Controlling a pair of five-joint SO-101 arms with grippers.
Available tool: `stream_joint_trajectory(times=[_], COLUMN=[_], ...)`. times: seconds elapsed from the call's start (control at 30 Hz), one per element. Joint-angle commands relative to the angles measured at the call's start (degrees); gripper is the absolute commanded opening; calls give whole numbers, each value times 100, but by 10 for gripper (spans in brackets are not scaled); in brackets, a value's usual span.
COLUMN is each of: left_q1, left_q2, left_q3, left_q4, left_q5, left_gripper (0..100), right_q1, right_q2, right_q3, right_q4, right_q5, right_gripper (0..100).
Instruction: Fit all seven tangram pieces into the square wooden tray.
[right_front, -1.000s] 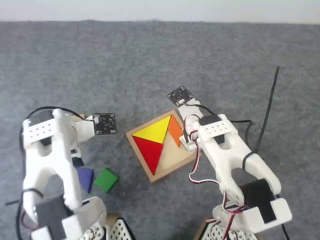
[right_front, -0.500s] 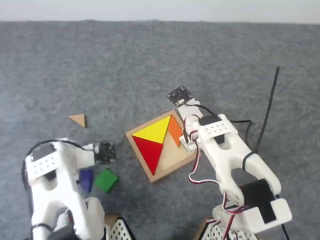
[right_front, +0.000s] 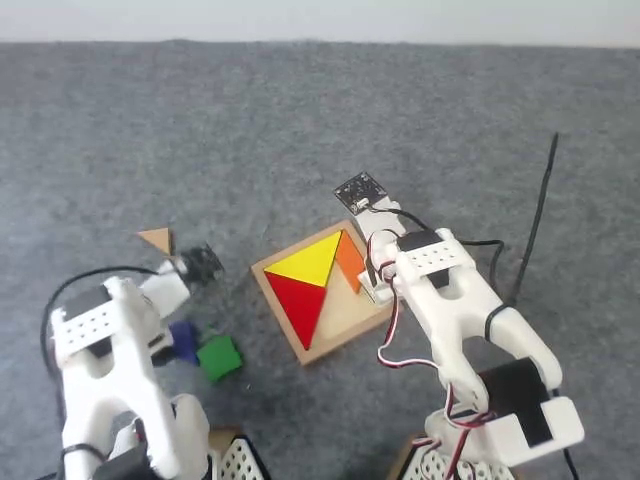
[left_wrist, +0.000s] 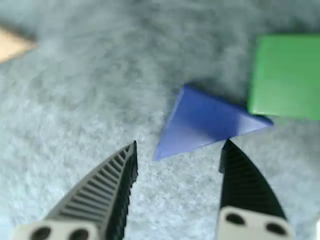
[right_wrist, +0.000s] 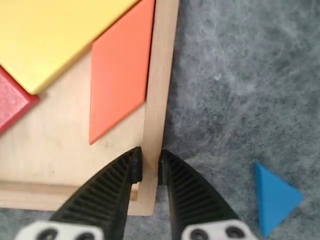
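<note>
Rim of tray (right_wrist: 161, 75) pinched by right gripper (right_wrist: 149, 156), nearly closed; left gripper (left_wrist: 180, 146) spread wide, empty, over blue triangle (left_wrist: 205, 122).

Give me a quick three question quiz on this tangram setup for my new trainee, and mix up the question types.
1. True or false: the right hand grips the tray by its rim.
2. How many pieces lie in the tray? A two, B three, C five.
3. Fill in: the open left hand is over the dark blue ___ beside the green square.
Key: 1 true. 2 B: yellow piece, red piece, orange piece. 3 triangle.
</note>
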Motion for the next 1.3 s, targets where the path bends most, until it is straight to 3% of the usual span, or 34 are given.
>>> stream_joint_trajectory(times=[0.0,0.47,0.73,0.97,1.27], left_q1=[-9,114,-18,-492,-448], left_q2=[-105,-97,-149,-149,-105], left_q3=[-479,-453,-514,-558,-251], left_q4=[316,527,958,1081,1196], left_q5=[782,2760,3051,3930,4009], left_gripper=[250,250,250,250,250], right_q1=[-127,-110,-119,-127,-119], right_q2=[-48,-48,-48,-48,-48], right_q3=[-70,-70,-70,-70,-70], right_q4=[4,13,13,13,13], right_q5=[88,88,88,88,88], right_gripper=[7,7,7,7,7])
